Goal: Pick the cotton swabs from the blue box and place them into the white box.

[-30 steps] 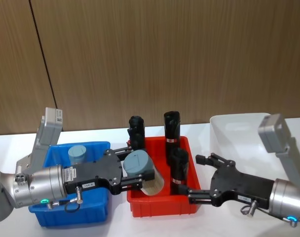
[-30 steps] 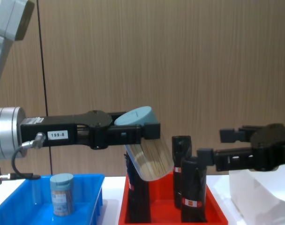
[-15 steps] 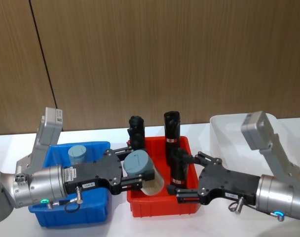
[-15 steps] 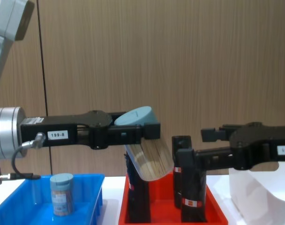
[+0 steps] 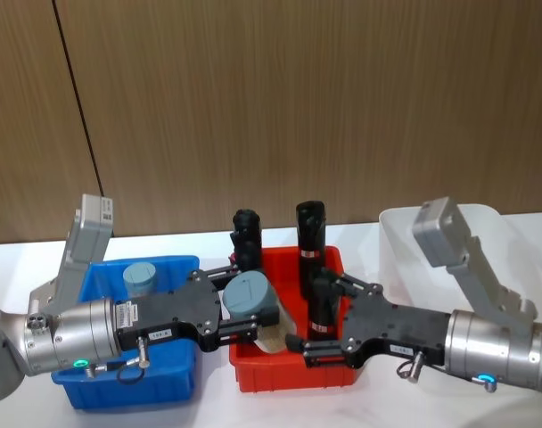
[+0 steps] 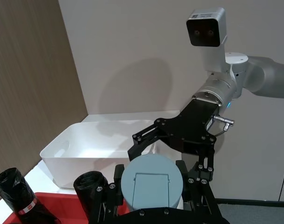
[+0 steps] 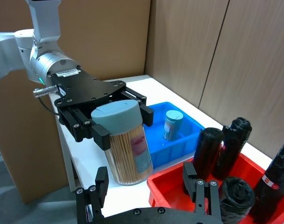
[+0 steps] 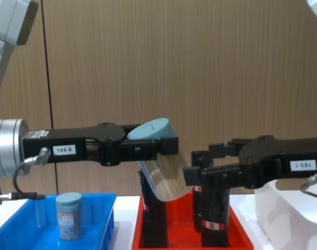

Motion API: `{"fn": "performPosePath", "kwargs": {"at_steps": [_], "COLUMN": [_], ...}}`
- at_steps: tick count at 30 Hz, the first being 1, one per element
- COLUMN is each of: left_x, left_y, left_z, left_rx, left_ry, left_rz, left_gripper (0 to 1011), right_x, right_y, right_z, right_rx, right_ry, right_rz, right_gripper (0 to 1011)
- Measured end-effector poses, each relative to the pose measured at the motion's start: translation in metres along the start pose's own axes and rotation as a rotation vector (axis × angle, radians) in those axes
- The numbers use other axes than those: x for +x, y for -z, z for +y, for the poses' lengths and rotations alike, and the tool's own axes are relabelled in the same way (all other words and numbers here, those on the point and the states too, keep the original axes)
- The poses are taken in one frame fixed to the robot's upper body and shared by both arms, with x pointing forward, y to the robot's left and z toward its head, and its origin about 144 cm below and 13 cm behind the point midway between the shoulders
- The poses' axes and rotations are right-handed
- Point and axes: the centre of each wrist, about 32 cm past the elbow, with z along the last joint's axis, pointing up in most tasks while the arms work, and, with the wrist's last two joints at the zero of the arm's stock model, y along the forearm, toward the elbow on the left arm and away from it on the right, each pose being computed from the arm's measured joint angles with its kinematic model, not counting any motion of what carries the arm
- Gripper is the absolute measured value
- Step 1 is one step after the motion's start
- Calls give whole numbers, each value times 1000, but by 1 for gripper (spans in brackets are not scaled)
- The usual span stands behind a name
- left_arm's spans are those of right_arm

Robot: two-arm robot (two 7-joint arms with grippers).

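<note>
Well, from where I stood, the left gripper (image 5: 250, 308) had its fingers clamped on the lid end of a jar of cotton swabs (image 7: 125, 149). It held the jar in the air over the red bin (image 5: 289, 374), tilted, with the bottom hanging down toward the other arm. A second jar (image 5: 139, 277) stood upright in the blue box (image 5: 155, 379). The right gripper (image 5: 308, 312) was spread wide just beside the held jar's lower end, among the black rolls (image 5: 310, 227), and had not closed on anything. The white box (image 5: 405, 227) sat well off to its side, past the red bin.

It looked to me like a hand-over about to happen. I judged the jar light and rigid, thin clear plastic packed with sticks, so it would not sag or give. Its smooth round wall would probably be slippery, though. The lid might be only a push fit, so a pull there could part it from the body. The safer hold seemed to be square across the middle of the clear body, below the other fingers, squeezed only moderately.
</note>
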Motion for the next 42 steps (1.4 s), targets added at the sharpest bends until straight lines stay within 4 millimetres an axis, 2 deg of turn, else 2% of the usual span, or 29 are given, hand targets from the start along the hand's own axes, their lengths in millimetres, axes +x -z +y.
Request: {"fn": "performPosePath", "kwargs": {"at_steps": [42], "left_x": [0], "left_y": [0], "left_z": [0], "left_rx": [0], "left_ry": [0], "left_rz": [0], "left_gripper": [661], "right_x": [5], "right_y": [1], "right_z": [30], "right_rx": [-22], "right_ry": [-67], "right_rz": [-12], "right_gripper": [1001]}}
